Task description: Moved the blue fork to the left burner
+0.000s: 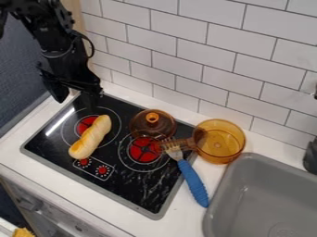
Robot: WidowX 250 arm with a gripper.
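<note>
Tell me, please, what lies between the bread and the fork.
A burner's red centre lies between the bread and the fork, in the camera view.

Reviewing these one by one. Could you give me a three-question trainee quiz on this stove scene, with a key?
1. True or false: the blue-handled fork lies away from the left burner.
2. Which is nearest the sink? (a) the amber lid (b) the amber saucepan (c) the gripper
3. Fill in: across the left burner lies a ____.

Key: 1 true; 2 b; 3 bread loaf
</note>
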